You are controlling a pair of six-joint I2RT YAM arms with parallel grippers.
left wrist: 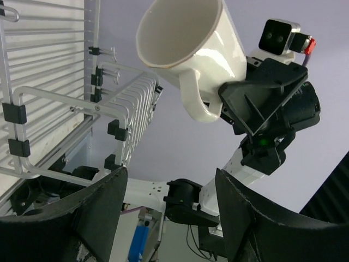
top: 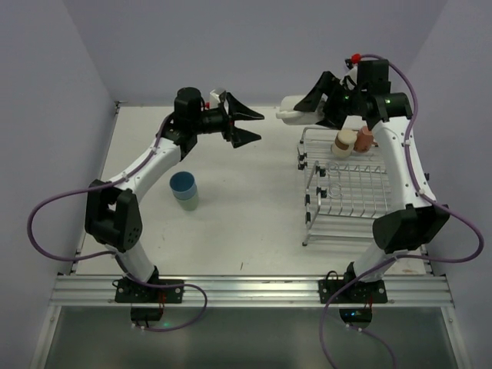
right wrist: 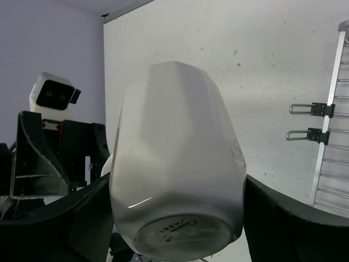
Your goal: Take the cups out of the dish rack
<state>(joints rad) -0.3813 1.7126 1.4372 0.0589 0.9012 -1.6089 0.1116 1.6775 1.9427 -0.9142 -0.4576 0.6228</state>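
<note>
Up by the dish rack's (top: 309, 192) far left corner, grips the white mug (top: 289, 110) sideways in the right gripper (top: 309, 108), mouth and long axis aimed left toward the left gripper (top: 260, 127), spread wide, empty, near but not touching.

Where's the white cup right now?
In the top view, the white cup is held in the air by the right gripper, just beyond the far-left corner of the dish rack, between that rack and the open left gripper.
</note>
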